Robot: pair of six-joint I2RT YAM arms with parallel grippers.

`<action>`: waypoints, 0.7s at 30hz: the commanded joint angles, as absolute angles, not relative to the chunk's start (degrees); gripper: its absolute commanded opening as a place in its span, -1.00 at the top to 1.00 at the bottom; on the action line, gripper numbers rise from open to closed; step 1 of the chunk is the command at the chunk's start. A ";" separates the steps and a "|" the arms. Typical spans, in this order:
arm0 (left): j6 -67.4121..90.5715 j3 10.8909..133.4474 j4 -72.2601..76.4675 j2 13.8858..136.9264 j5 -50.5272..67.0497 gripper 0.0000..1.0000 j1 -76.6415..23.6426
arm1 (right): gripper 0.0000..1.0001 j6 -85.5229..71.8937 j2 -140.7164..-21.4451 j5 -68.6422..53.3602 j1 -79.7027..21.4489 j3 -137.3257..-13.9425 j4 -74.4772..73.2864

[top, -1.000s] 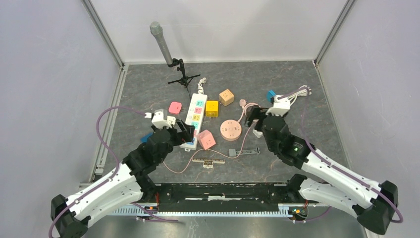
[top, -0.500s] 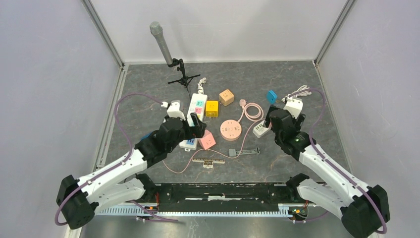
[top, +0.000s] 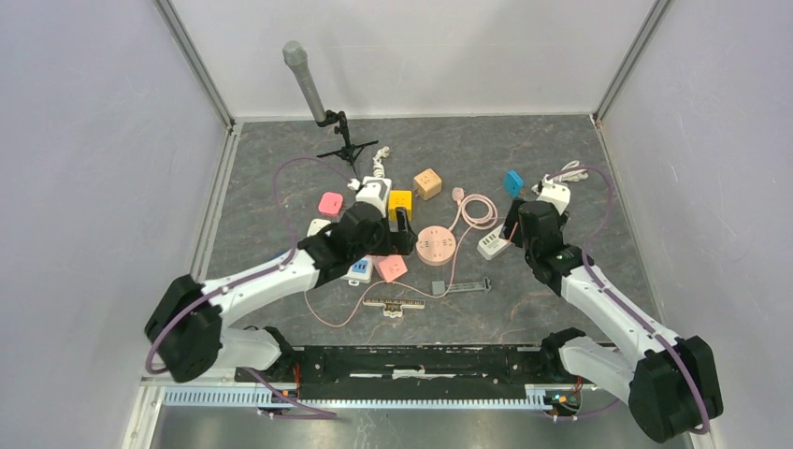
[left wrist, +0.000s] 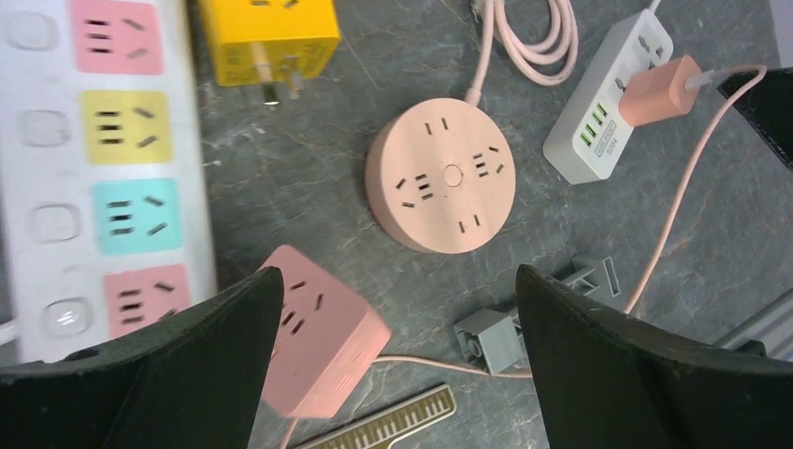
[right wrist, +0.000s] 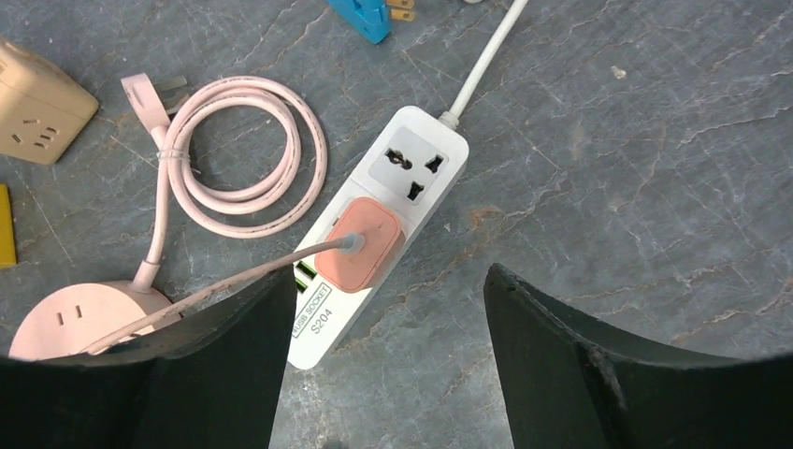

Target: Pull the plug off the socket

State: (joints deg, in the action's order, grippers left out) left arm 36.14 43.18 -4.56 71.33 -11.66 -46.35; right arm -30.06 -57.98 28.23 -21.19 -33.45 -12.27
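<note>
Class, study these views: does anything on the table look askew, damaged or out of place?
Nothing looks damaged or spilled. The yellow cube adapter lies on its side, prongs bare, and the pink plug sits in the white power strip.

Pale lilac walls (top: 93,140) enclose a dark grey marbled tabletop (top: 468,150).

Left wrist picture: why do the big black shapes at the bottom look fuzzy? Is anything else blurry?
Left wrist: they are fingers of the left gripper, probably too near the lens; the long white power strip is slightly smeared, the round pink socket crisp. Right wrist: the right gripper has soft-edged fingers too, but the pink plug looks sharp.
</note>
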 commanded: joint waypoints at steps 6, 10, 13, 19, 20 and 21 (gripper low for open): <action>36.63 56.18 3.29 90.68 -0.52 -0.80 -46.23 | -0.54 -25.00 -62.18 22.59 -20.20 -29.95 -1.66; 38.33 61.52 4.57 99.42 2.89 -0.62 -46.23 | -0.52 -23.44 -64.19 22.26 -20.21 -28.26 2.59; 40.80 62.67 7.10 102.51 3.24 -0.60 -46.23 | -0.47 -22.05 -63.83 21.50 -20.22 -25.04 8.14; 43.87 64.92 12.93 107.92 7.79 -0.51 -46.23 | -0.14 -20.59 -65.11 22.92 -20.17 -23.50 11.56; 44.21 65.48 13.47 108.95 8.78 -0.47 -46.23 | -0.04 -20.71 -65.15 22.91 -20.19 -23.08 12.35; 44.76 65.86 14.16 109.78 9.47 -0.45 -46.23 | -0.01 -20.76 -65.02 22.85 -20.21 -22.60 13.09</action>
